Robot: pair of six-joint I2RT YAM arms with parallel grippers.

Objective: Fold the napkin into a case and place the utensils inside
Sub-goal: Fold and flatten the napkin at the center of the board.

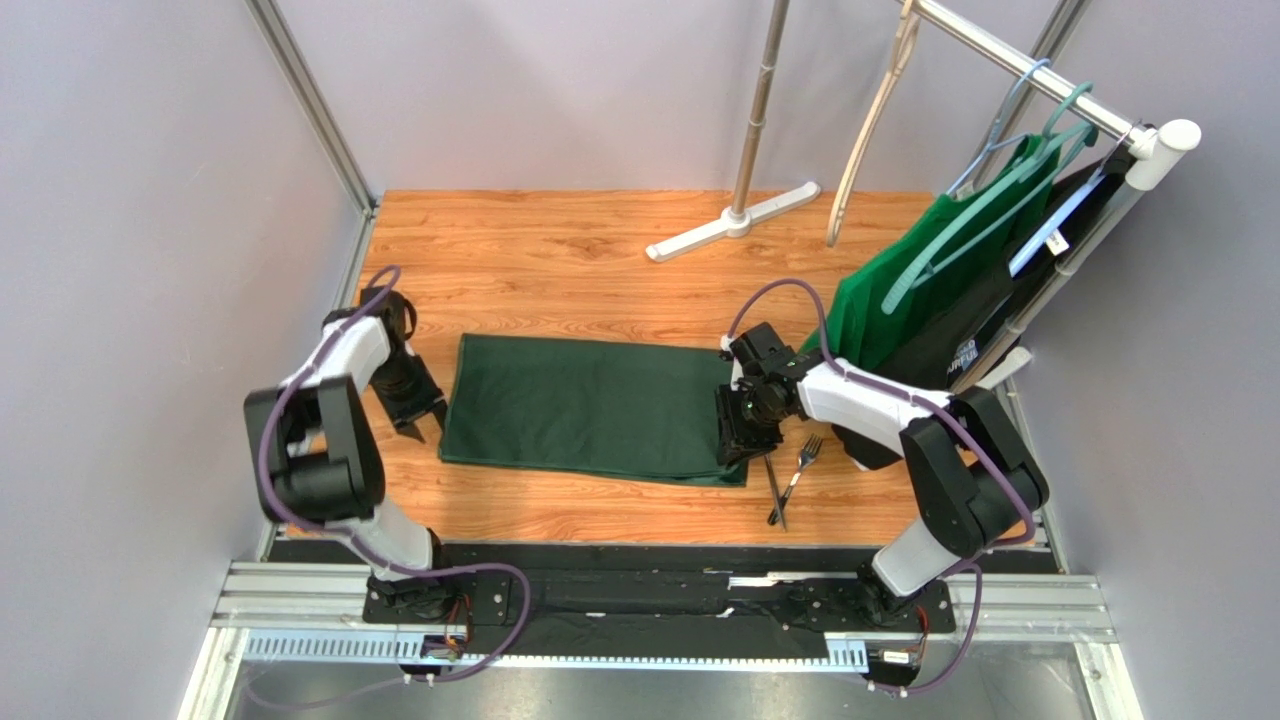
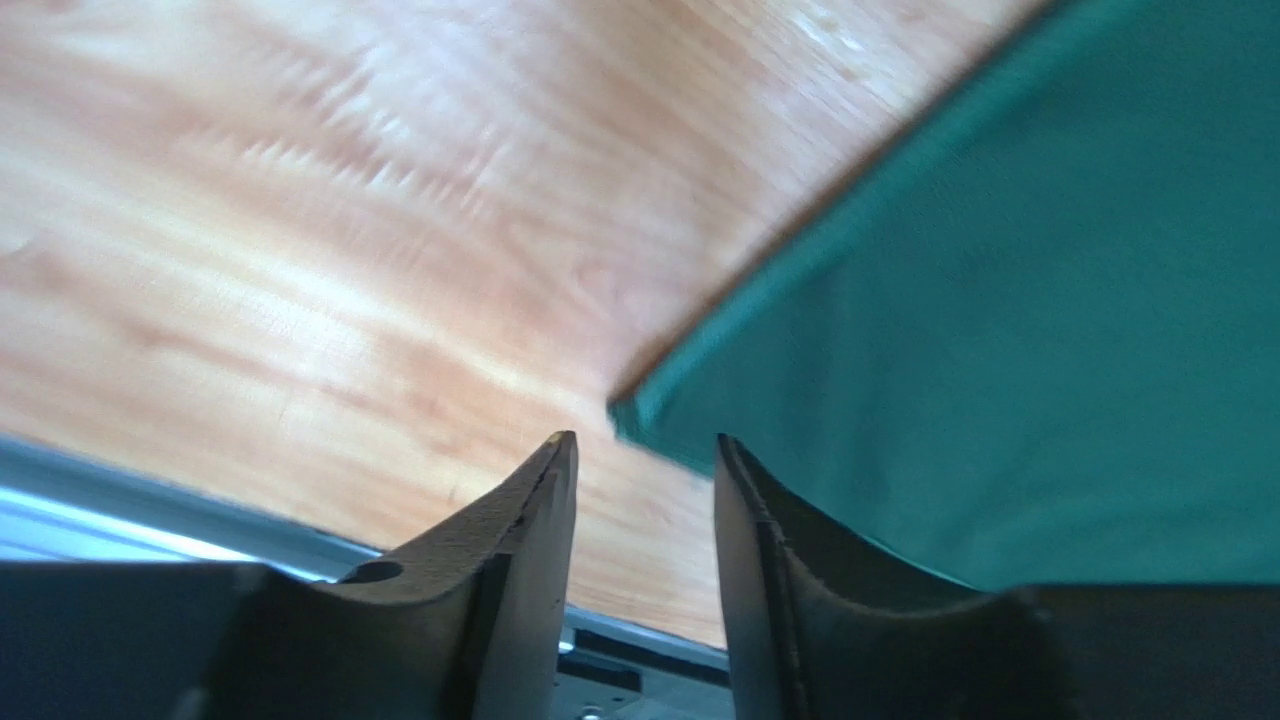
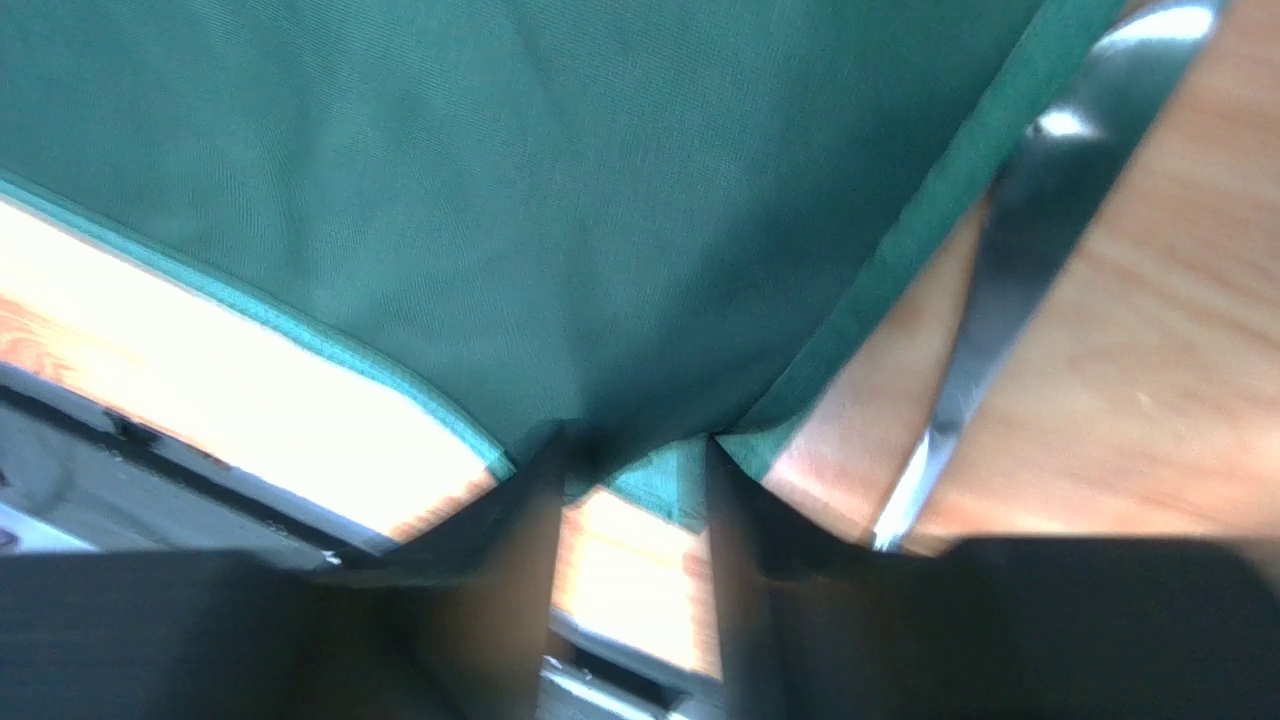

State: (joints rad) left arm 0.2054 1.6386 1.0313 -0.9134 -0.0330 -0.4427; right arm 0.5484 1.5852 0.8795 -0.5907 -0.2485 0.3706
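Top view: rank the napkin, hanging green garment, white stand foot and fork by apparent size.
1. napkin
2. green garment: partly hidden and hanging nearer the camera, so its rank against the napkin is unsure
3. white stand foot
4. fork

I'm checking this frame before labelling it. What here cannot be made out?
1. What the slim silver metal utensil beside the silver fork is: too small, top view.
2. Whether the right gripper touches the dark green cloth napkin at its corner: blurred, shadowed, right wrist view.
3. The napkin's layer count: far in the top view; left wrist view, past the left gripper, shows one corner only.
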